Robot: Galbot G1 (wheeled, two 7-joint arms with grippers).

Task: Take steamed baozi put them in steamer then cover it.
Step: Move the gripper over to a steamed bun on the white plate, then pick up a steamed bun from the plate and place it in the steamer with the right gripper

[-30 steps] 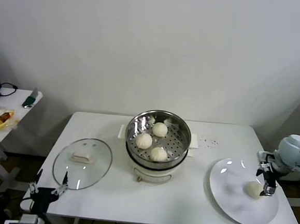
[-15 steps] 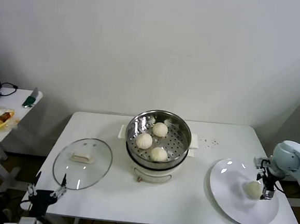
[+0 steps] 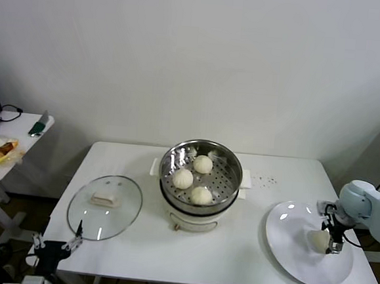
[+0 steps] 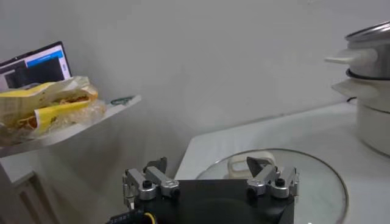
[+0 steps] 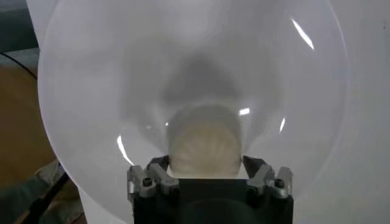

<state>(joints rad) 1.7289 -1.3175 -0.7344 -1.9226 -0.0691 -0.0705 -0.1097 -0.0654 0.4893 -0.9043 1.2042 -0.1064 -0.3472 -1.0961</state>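
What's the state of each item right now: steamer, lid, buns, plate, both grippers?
Steamer: uncovered, three buns inside.
Cover: flat on table, left of steamer.
Last baozi: on plate, between right gripper's fingers.
Plate: holds one bun.
Right gripper: around the bun.
Left gripper: open, idle by cover.

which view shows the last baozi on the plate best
The right wrist view: the baozi fills the middle of the picture on the white plate, between the right tool's fingers. The head view shows it small, at the tool, near the table's right edge. The left wrist view does not show it.
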